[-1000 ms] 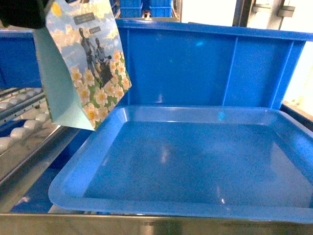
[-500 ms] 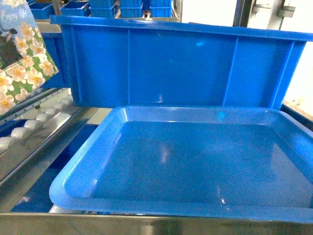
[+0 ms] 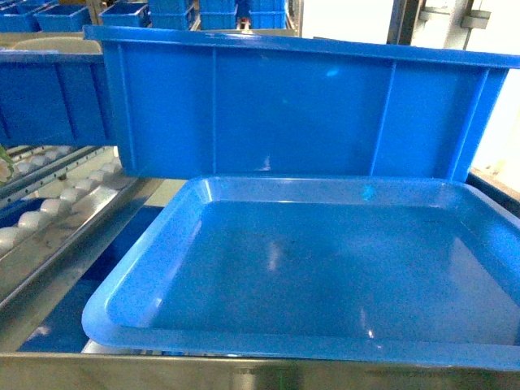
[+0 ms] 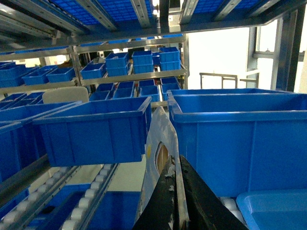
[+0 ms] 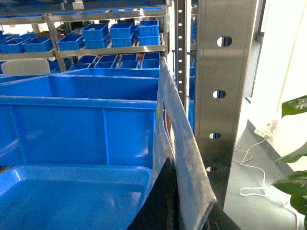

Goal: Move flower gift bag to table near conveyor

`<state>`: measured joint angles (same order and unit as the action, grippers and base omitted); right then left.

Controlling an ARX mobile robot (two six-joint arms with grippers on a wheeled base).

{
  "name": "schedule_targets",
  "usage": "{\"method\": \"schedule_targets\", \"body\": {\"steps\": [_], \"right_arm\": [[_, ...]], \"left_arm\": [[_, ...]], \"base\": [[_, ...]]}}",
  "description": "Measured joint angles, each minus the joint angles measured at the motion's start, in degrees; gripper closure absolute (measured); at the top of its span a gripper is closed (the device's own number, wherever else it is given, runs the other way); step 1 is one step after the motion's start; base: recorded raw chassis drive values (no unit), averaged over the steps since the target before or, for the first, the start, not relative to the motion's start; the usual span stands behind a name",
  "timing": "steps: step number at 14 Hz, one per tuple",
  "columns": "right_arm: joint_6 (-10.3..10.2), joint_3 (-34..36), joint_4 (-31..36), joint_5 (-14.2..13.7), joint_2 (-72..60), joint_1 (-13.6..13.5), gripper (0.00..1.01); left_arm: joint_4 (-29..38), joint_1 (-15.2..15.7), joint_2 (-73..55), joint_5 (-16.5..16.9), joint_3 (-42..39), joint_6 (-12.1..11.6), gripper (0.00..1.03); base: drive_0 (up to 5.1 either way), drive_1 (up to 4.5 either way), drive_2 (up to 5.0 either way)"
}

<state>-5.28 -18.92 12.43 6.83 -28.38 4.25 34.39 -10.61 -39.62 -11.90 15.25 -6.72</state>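
Across the roller rack [image 4: 91, 184], w/ big blue bins [image 4: 96, 129] crowding both sides and a blue tray [image 3: 325, 276] below, we hold the flower bag [image 4: 160, 143] edge-on, clamped in our left fingers [image 4: 204, 211]. Our right fingers [image 5: 156, 206] pinch a pale bag-like sheet [image 5: 180, 124]. Counter's not in view. Risk: on the swing out, the bag's free end could clip a bin rim or the steel post [image 5: 228, 96], then tear or slip from that thin grip.
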Motion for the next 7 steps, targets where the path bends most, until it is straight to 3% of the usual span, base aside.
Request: {"method": "schedule_targets", "body": {"steps": [2,7], "right_arm": [[0.0,0.0,0.0,0.0,0.0,0.0,0.99],[0.2,0.0,0.1,-0.3,0.0,0.3,0.99]], "left_arm": [[-2.1,1.8,4.3,1.9,-1.9,-0.3,1.01],[-2.2,2.0,5.1,1.9,-2.4,-1.2,1.01]], "base": [[0.0,0.00,0.0],[-4.8,2.57,2.6]]}}
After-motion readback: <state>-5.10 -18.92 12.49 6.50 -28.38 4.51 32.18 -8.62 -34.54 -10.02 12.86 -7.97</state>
